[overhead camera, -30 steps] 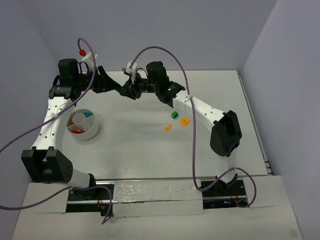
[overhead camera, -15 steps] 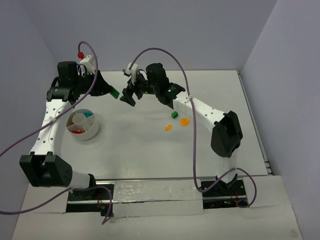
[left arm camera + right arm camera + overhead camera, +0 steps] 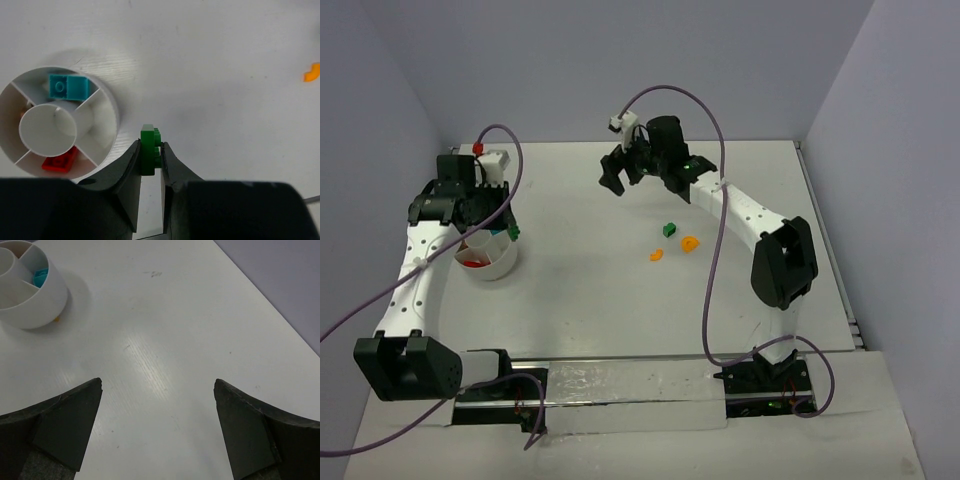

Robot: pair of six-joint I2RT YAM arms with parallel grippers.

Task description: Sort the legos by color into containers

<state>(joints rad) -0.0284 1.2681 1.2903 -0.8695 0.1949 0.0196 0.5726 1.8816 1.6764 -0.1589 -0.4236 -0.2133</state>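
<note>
My left gripper is shut on a small green lego, holding it upright just right of the white bowl's rim. In the top view this gripper hangs at the bowl's right side. One compartment of the bowl holds a cyan lego and another a red lego. My right gripper is open and empty above bare table, at the back middle. On the table lie a green lego and two curved orange legos.
The left arm covers the back of the bowl in the top view. Purple cables arc over both arms. Grey walls close in the table at the back and on both sides. The bowl shows at the upper left of the right wrist view.
The green lego passed from my right gripper to my left at the back. My right gripper opened and drew away to the right. My left gripper carried the lego down to the bowl.
</note>
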